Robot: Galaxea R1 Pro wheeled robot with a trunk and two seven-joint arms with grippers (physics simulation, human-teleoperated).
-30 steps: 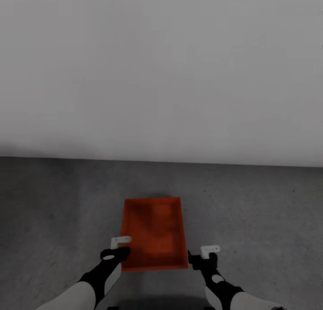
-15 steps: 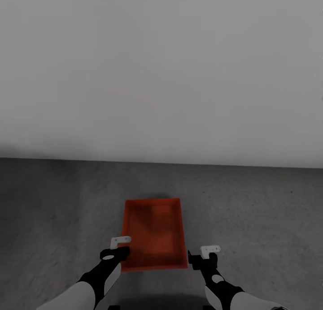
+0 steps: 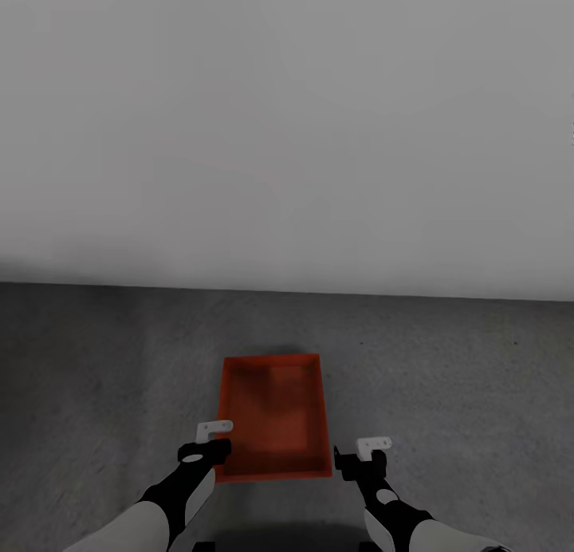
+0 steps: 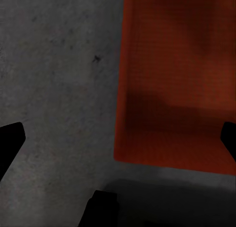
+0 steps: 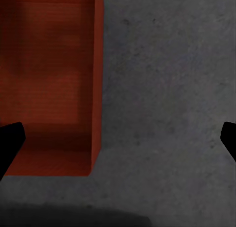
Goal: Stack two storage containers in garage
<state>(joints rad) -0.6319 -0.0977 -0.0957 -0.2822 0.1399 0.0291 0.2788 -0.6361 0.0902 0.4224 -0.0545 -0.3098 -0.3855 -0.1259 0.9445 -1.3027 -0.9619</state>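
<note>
- Storage container (image 3: pixel 275 416): one orange-red topless bin, upright, resting flat on the floor (image 3: pixel 446 376), between the two tools and reaching forward past them toward the wall (image 3: pixel 287 121).
- Interior of the bin shows a bare bottom with darker shaded patches; whether a second bin is nested in it cannot be told.
- Left tool (image 3: pixel 214 434): hangs above the bin's near-left corner, at the rim's outer edge in the head view. Fingers spread wide; in the left wrist view the two dark fingertips (image 4: pixel 10 143) sit at opposite edges of the frame, one over bare concrete, the other over the bin's bottom (image 4: pixel 182 79). The bin's left wall lies between them. Nothing held.
- Right tool (image 3: pixel 368 448): hangs just beyond the bin's near-right corner, over the floor. Fingers spread wide; in the right wrist view one fingertip (image 5: pixel 10 141) is over the bin's interior (image 5: pixel 49 65), the other over concrete (image 5: pixel 167 89), with the bin's right wall between them. Nothing held.
- Contact between either tool and the bin: cannot tell; both appear raised above it.
- Floor: dark grey, rough concrete, meeting a plain pale grey wall beyond the bin's far end.
- A soft dark shadow lies on the floor at the bin's near end, under the arms.
</note>
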